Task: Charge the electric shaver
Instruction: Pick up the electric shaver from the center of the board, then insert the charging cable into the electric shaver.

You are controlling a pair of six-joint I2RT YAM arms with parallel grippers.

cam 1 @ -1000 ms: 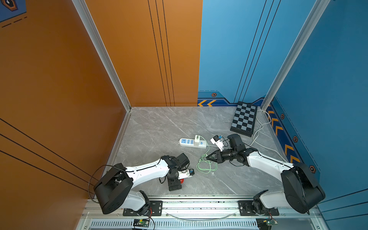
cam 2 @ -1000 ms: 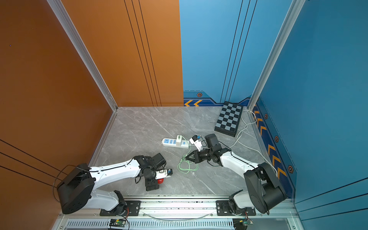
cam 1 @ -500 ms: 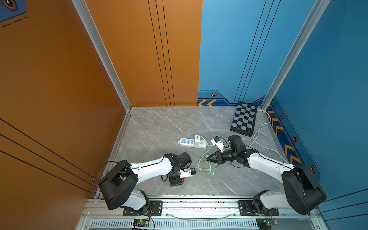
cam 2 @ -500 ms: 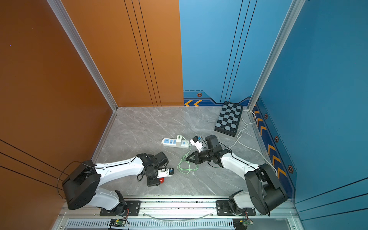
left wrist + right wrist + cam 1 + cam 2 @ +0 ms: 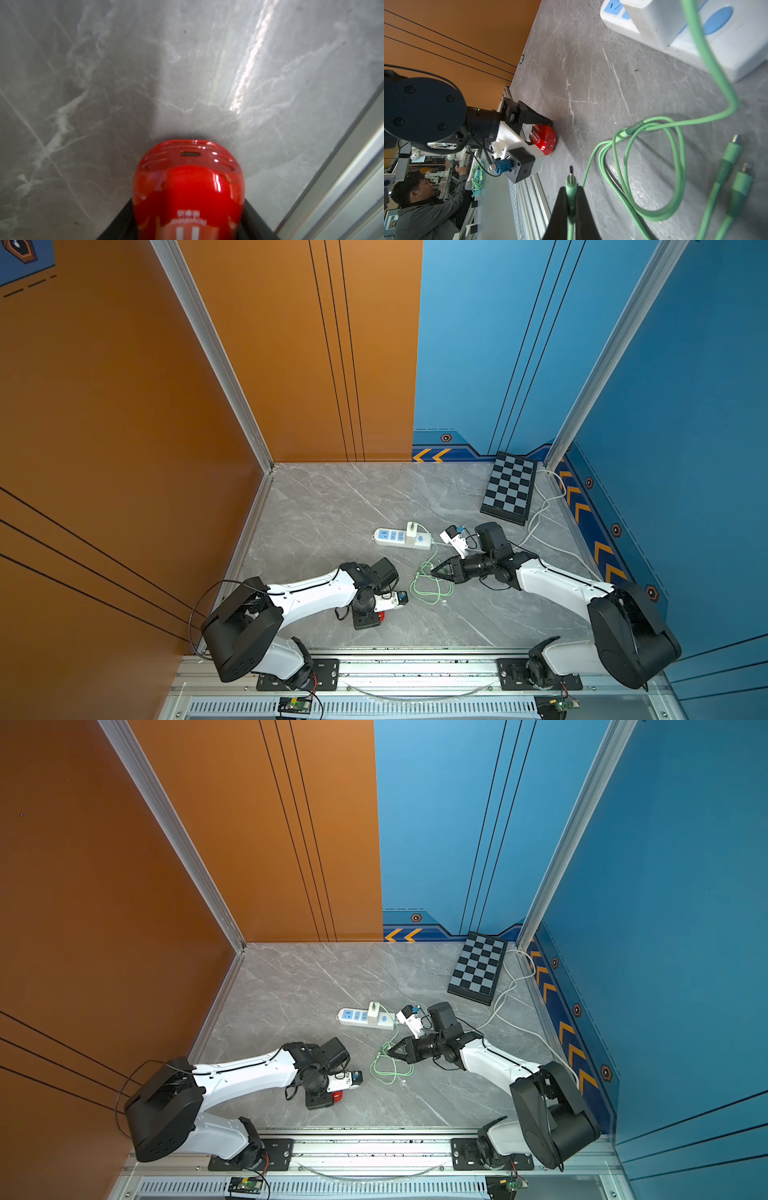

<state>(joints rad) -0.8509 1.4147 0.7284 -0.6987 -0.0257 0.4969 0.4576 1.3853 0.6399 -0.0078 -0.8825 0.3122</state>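
Note:
The electric shaver (image 5: 188,193), glossy red, lies on the grey floor near the front edge, with its small port slot facing away from the wrist. My left gripper (image 5: 368,621) is shut on it, a black finger against each side. The shaver (image 5: 380,616) shows only as a red sliver in both top views, and also shows in the right wrist view (image 5: 545,138). My right gripper (image 5: 571,193) is shut on a green cable plug (image 5: 571,180), with the metal tip pointing towards the shaver, some way off. The green cable coil (image 5: 430,589) lies between the two arms.
A white power strip (image 5: 401,538) with a white charger block (image 5: 411,529) plugged in lies behind the coil. Two loose green plugs (image 5: 733,149) rest on the floor. A chessboard (image 5: 509,489) and a white cord (image 5: 540,514) sit back right. The metal rail (image 5: 415,668) edges the front.
The left gripper's jaws have closed in onto the red shaver, and that arm has shifted slightly. The right arm holds still with the plug.

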